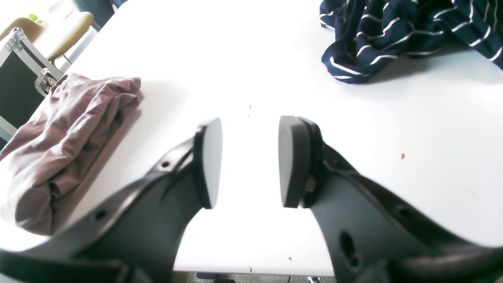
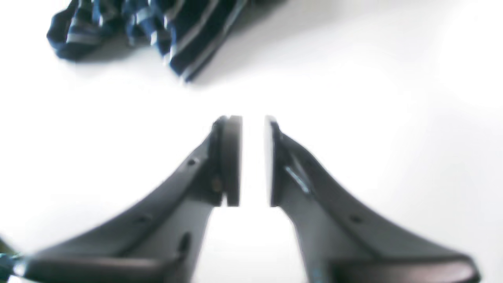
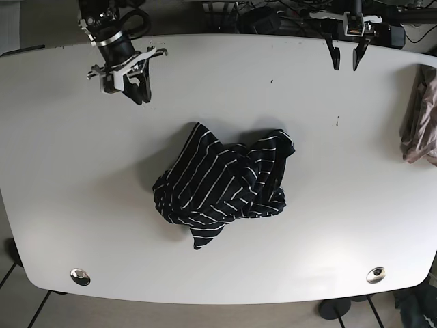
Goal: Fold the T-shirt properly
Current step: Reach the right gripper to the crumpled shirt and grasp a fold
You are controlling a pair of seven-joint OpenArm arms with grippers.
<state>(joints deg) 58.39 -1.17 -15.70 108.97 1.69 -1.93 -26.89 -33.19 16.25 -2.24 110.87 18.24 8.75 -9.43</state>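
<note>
The T-shirt (image 3: 222, 181) is navy with thin white stripes and lies crumpled in a heap at the middle of the white table (image 3: 68, 178). The left wrist view has it at the top right (image 1: 393, 35); in the blurred right wrist view it is at the top left (image 2: 157, 31). My left gripper (image 1: 250, 122) hangs open over bare table near the far right edge (image 3: 345, 63), holding nothing. Over the far left of the table, my right gripper (image 2: 253, 120) shows a narrow gap between its pads, also holding nothing (image 3: 136, 92). Both are well away from the shirt.
A folded mauve garment (image 3: 420, 123) lies at the table's right edge, just left of my left gripper in its wrist view (image 1: 67, 145). A black case with metal corners (image 1: 19, 74) stands beyond that edge. Two metal grommets (image 3: 80, 275) (image 3: 375, 275) sit near the front edge.
</note>
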